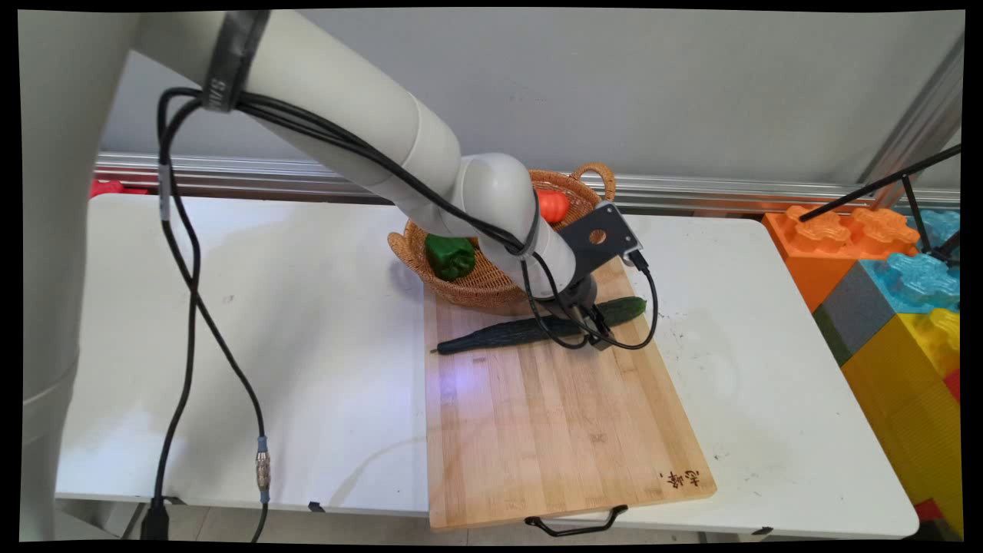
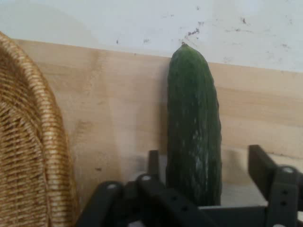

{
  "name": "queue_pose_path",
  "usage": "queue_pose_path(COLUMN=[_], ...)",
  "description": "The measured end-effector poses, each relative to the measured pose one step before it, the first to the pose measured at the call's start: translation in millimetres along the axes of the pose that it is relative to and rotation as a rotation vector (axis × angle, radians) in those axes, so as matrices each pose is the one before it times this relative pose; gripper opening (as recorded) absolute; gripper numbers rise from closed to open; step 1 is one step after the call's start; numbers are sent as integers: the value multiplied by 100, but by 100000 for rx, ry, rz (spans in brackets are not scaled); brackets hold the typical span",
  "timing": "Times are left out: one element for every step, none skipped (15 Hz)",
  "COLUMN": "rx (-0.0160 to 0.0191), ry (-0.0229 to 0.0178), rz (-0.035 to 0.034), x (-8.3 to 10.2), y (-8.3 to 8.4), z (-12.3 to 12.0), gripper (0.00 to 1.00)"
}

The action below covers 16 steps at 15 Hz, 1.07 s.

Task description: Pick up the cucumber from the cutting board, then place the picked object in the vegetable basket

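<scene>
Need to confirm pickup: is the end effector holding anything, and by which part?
Nothing held yet: the open end effector straddles the cucumber toward one end, fingers apart from it.

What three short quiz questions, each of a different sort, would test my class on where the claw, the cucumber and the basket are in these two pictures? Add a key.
1. True or false: the cucumber lies on the wooden cutting board.
2. Multiple choice: where is the green pepper? A, on the white table; B, in the wicker basket; C, between the fingers.
3. Fill the gap: in the hand view, the claw has one finger on each side of the ____.

Key: 1 true. 2 B; a red-orange vegetable sits in the basket too. 3 cucumber; the fingers stand apart from it, with gaps showing on both sides.
</scene>
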Motion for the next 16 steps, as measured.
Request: queue_pose_path(rx=[-36,-74,-54,-114,-55,-302,-208,-440,-616,-710,-580,-769,-469,-386,-263,-13], ry=[-55,-34,-15,13,110,234,446,620,881,838,678,1213,881,1555,1359,1159], rz=[-78,-101,-71,-34,-11,184,128,226,227,224,165,360,250,472,688,643], x=[33,24,18,5,33,74,106,112,180,192,179,365,299,550,569,514], y=[173,140,131,98,123,191,123,193,257,254,184,261,134,156,128,8], z=[232,133,70,0,-100,-198,-309,-507,-818,-850,-674,-1143,-856,-1383,-1343,-1065], gripper=[0,0,0,0,0,0,0,0,0,0,0,0,0,0,0,0])
